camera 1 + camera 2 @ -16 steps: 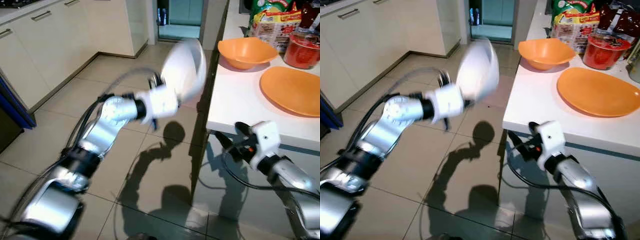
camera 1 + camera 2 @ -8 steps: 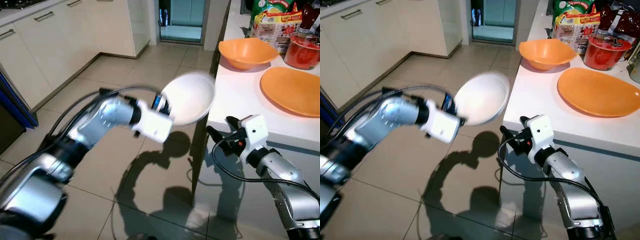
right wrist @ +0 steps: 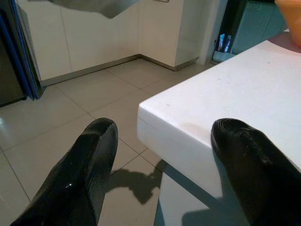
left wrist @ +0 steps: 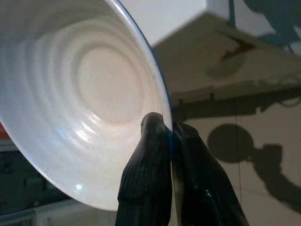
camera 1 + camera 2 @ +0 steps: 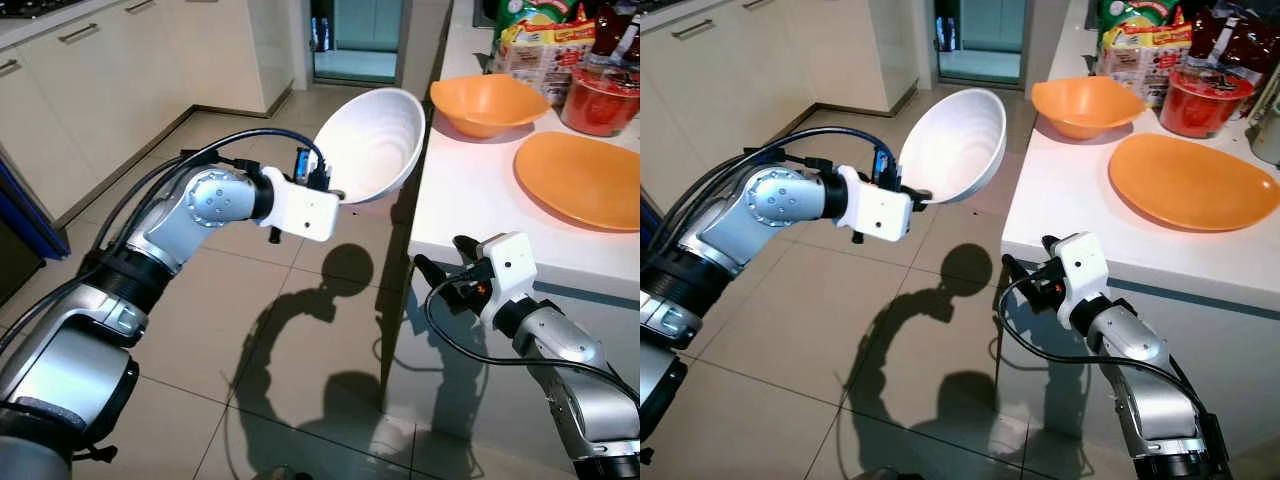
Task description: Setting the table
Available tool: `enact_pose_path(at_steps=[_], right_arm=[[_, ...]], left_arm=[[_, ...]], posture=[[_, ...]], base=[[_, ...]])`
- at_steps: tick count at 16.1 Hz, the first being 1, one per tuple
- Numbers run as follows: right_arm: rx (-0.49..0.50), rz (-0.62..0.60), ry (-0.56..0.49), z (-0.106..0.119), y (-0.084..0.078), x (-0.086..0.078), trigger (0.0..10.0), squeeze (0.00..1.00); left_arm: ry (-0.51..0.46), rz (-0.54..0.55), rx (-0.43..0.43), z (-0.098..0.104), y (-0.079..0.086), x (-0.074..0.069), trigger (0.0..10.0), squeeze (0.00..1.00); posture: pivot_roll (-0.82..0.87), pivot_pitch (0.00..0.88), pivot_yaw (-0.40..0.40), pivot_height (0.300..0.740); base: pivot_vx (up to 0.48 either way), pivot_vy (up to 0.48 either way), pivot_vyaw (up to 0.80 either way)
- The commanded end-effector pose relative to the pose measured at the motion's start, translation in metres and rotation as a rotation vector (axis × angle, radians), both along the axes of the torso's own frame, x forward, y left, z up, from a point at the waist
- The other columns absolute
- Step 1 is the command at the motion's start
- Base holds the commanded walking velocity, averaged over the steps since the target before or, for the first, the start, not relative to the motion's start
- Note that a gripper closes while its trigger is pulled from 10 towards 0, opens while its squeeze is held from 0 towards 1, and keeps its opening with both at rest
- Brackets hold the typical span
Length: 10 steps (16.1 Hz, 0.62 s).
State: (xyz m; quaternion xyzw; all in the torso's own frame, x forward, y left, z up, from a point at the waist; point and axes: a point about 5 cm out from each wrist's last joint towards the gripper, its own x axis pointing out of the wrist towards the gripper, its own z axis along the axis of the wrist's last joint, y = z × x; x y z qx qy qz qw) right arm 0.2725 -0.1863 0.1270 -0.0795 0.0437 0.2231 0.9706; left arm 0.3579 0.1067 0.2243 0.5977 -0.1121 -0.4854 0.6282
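Note:
A white ribbed bowl (image 5: 368, 145) hangs tilted in the air just left of the white table's corner (image 5: 470, 205), held by its rim. My left gripper (image 5: 332, 190) is shut on that rim; in the left wrist view both fingers (image 4: 148, 183) pinch the bowl's edge (image 4: 89, 94). On the table lie an orange bowl (image 5: 488, 103) and an orange plate (image 5: 582, 178). My right gripper (image 5: 440, 270) stands open below the table's near corner, with its fingers (image 3: 89, 155) apart on either side of the corner (image 3: 188, 127).
A red container (image 5: 598, 98) and food packets (image 5: 540, 45) stand at the back of the table. Cream cabinets (image 5: 90, 80) line the left side. A doorway (image 5: 355, 35) opens at the far end of the tiled floor (image 5: 250, 330).
My left arm has swung the white bowl down, then back up to about where it was. The right gripper has stayed almost still beside the table's front edge.

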Motion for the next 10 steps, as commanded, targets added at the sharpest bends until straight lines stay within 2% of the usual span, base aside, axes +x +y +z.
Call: enact_pose_path(at_steps=[1, 4, 7, 10], right_arm=[[-0.004, -0.010, -0.004, 0.000, 0.000, 0.002, 10.0, 0.00], [-0.003, -0.011, -0.009, 0.001, 0.000, 0.003, 10.0, 0.00], [-0.003, -0.016, -0.002, -0.002, 0.001, 0.004, 10.0, 0.00], [-0.001, -0.014, 0.004, -0.002, 0.002, 0.003, 10.0, 0.00]], left_arm=[[-0.061, -0.010, 0.010, 0.019, 0.002, 0.003, 0.0, 0.00], [-0.067, 0.005, 0.050, 0.016, 0.009, 0.005, 0.0, 0.00], [-0.036, 0.041, 0.019, 0.002, 0.014, 0.011, 0.0, 0.00], [-0.051, 0.082, 0.080, -0.007, 0.024, 0.015, 0.0, 0.00]], posture=[[-0.02, 0.000, 0.073, 0.740], [-0.02, 0.000, 0.077, 0.740], [-0.02, 0.000, 0.074, 0.740], [-0.02, 0.000, 0.076, 0.740]], base=[[0.000, 0.000, 0.00], [0.000, 0.000, 0.00], [0.000, 0.000, 0.00], [0.000, 0.000, 0.00]])
